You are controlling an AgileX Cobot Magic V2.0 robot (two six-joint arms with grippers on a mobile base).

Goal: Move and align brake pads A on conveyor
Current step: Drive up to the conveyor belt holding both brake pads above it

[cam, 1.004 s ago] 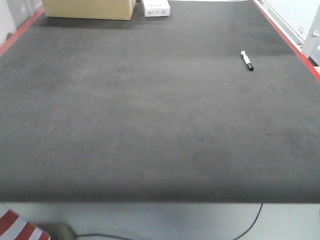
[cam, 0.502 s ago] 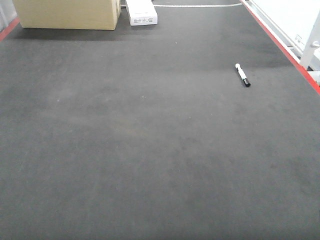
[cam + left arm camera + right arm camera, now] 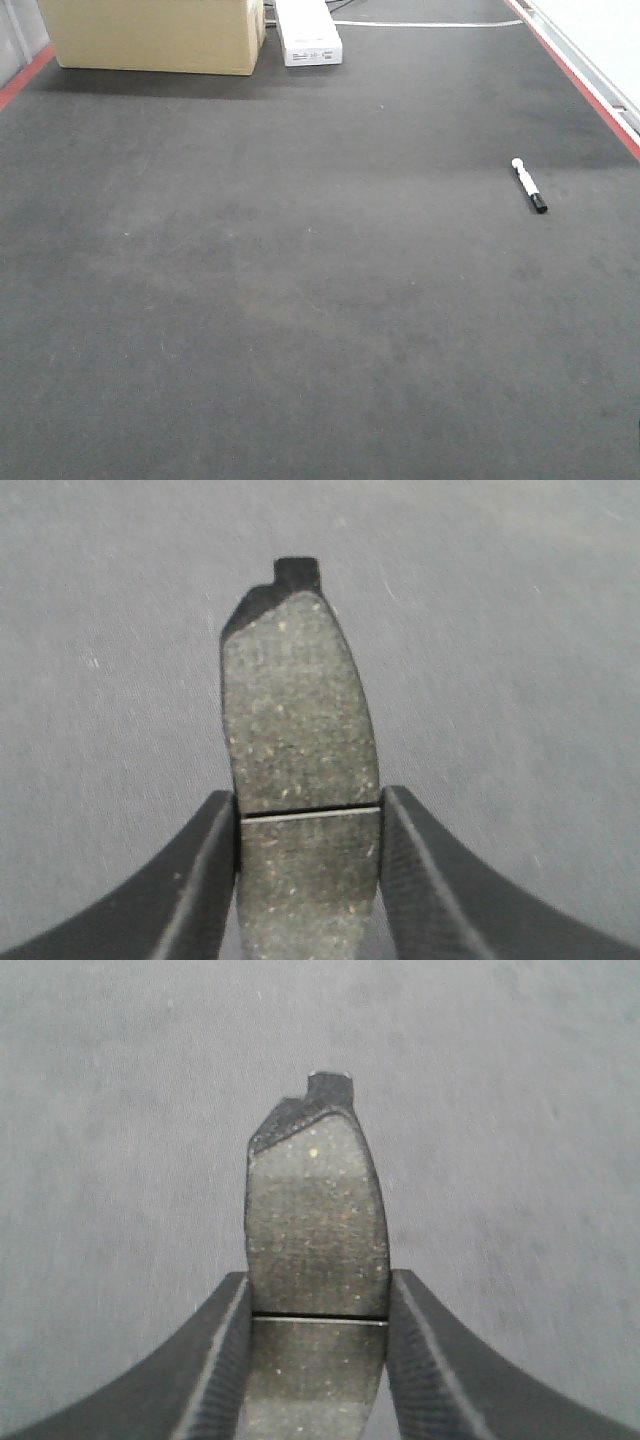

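**Both grippers hold one brake pad each over the dark belt**

The left gripper is closed on the first brake pad. Its two black fingers press against the long edges of the pad, one on each side, just at the thin centre groove. The grey-brown friction face, with small light specks, looks toward the wrist camera. The pad extends straight away from the fingers, and at its far end a small dark tab of the backing plate sticks out. Behind the pad lies only the conveyor, grey and felt-like. I cannot tell if the far end touches the belt or hangs a little above it.

The right gripper shows almost the same picture – it is clamped on the second brake pad, with the ribbed fingers at both sides of the groove. Also here the friction face is turned to the camera and the dark tab points away, over the textured belt.

From the front view, the conveyor fills nearly the whole picture. A black-and-white marker pen lies on it toward the right edge, near the red strip but apart from it. At the far end stands a cardboard box on the left, and just beside it a flat white box – from there a white cable runs across the belt toward the right.
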